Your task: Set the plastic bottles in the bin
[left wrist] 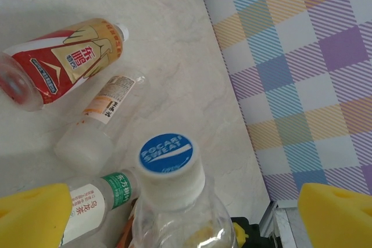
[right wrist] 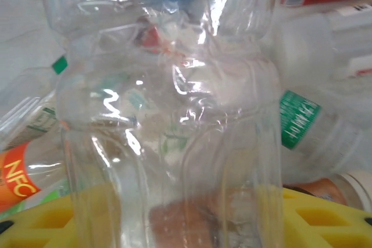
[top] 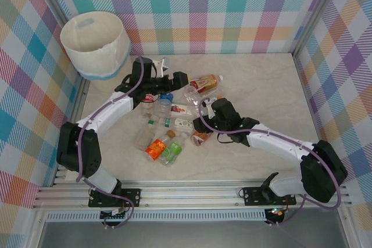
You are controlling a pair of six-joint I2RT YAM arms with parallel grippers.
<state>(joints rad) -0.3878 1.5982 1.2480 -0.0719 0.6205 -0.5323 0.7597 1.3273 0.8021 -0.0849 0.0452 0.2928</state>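
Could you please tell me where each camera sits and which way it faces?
Top external: above and behind the arms, looking down on table, bin and bottles; both arms show.
Left wrist: rides the left gripper, looking past its open yellow fingers at a red-label bottle.
Right wrist: rides the right gripper, close on a clear bottle in its yellow fingers.
Shared: top and left wrist both see the red-label bottle.

Bottle heap [top: 172, 124] centre; bare tabletop [top: 267, 79] beyond
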